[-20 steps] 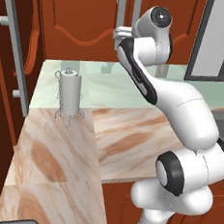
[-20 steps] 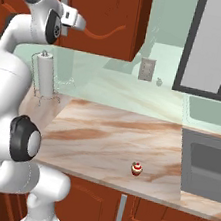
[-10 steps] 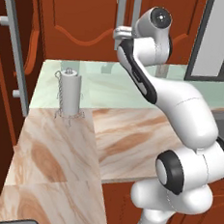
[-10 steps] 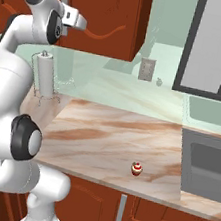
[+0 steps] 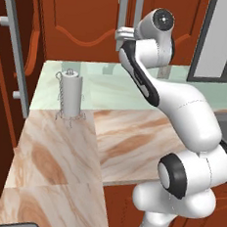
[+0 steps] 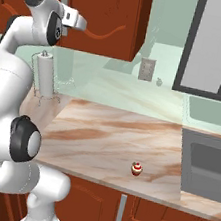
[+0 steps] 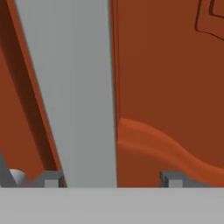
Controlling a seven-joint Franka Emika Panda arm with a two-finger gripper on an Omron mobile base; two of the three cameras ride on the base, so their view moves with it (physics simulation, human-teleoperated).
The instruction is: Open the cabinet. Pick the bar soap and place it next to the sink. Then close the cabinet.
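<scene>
Reddish-brown cabinet (image 5: 90, 20) doors look shut; jaws stand wide around a grey handle (image 7: 72, 87); soap-fetching, placing, closing remain.

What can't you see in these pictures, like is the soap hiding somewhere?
- Bar soap: presumably behind the closed doors of the cabinet, so hidden.
- Claw tips in the hand view: visible just above the bottom band; whether they touch the grey handle is unclear.
- Sink: cut off by the right edge of the right base view.
- Red-and-white item: too small to identify.
</scene>
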